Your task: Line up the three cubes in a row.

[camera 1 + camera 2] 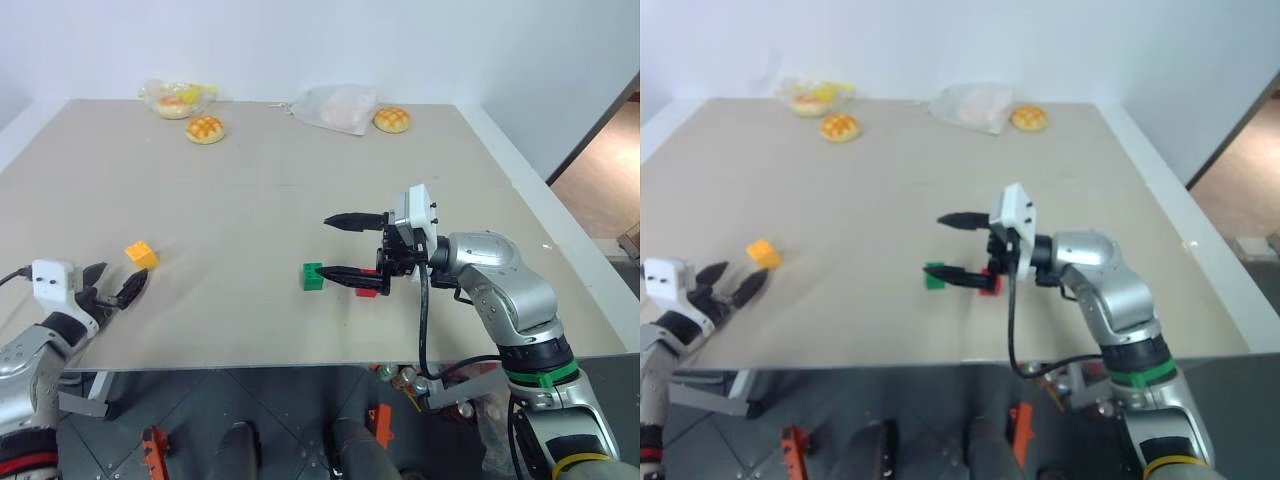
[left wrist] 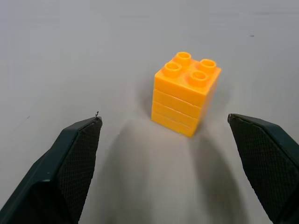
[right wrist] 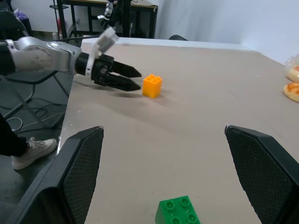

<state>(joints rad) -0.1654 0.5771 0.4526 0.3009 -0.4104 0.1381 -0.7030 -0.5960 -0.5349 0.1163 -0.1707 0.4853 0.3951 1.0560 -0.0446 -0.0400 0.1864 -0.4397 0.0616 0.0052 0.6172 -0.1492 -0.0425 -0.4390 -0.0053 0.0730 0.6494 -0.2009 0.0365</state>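
Left gripper [image 1: 112, 290] wide open, empty, facing orange cube [image 1: 141, 254] near table's left edge. Right gripper [image 1: 345, 245] open, empty — over green cube [image 1: 313, 276] and red cube [image 1: 367, 288] (touching lower finger?). Risk: careless close knocks cubes askew.

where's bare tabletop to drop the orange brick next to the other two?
Widest bare stretch: between the yellow-orange studded plastic brick and the green studded brick. Also bare: mid-table up to the golden-brown buns and plastic bags. Crowded: right of green, where the open right gripper hovers over the red brick. The open left gripper sits near the orange brick.
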